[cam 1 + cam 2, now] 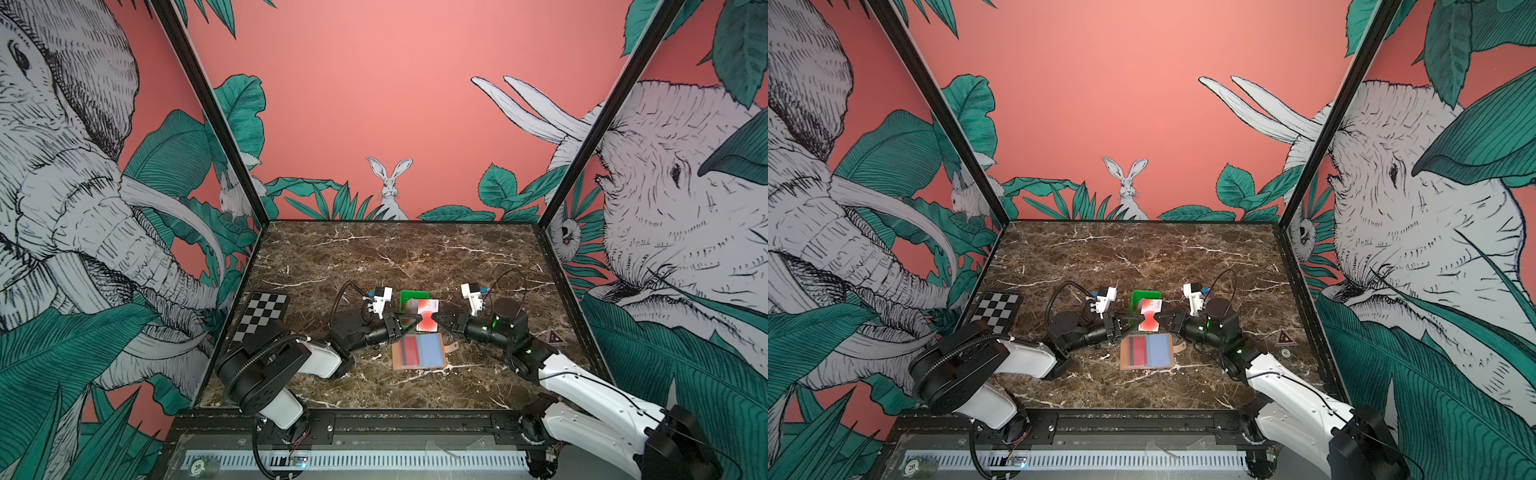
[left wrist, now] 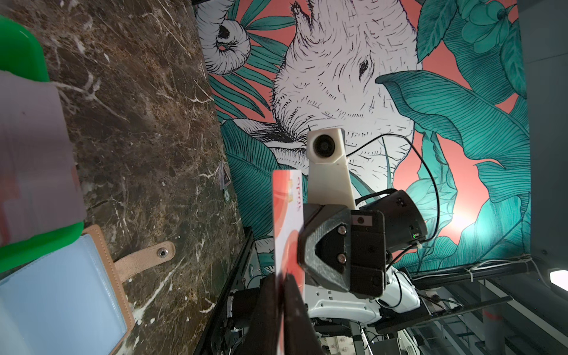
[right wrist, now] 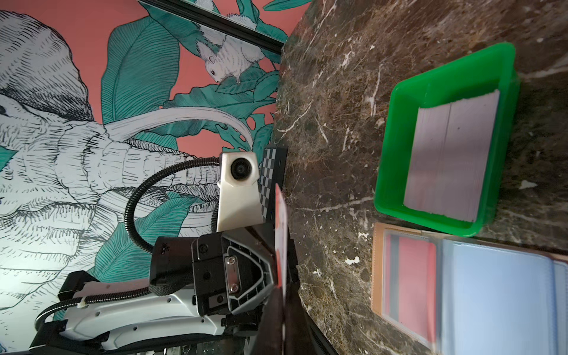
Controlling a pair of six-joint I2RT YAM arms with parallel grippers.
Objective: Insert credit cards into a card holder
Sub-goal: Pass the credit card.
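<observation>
A white credit card (image 1: 429,311) with a red-orange circle is held on edge above the table between my two grippers. My left gripper (image 1: 417,319) pinches its left side and my right gripper (image 1: 434,316) its right side, both shut on it. The left wrist view shows the card (image 2: 287,209) running into the left gripper (image 2: 284,282); the right wrist view shows the same card (image 3: 281,221) in the right gripper (image 3: 284,295). The tan card holder (image 1: 419,351) lies open just in front, with a reddish card (image 3: 412,276) and a light blue sleeve inside.
A green tray (image 1: 411,295) with a stack of cards (image 3: 451,153) sits just behind the held card. A checkerboard plate (image 1: 262,316) lies at the left edge. A triangular sticker (image 1: 556,337) is on the table at the right. The holder's snap strap (image 2: 147,255) sticks out to its right.
</observation>
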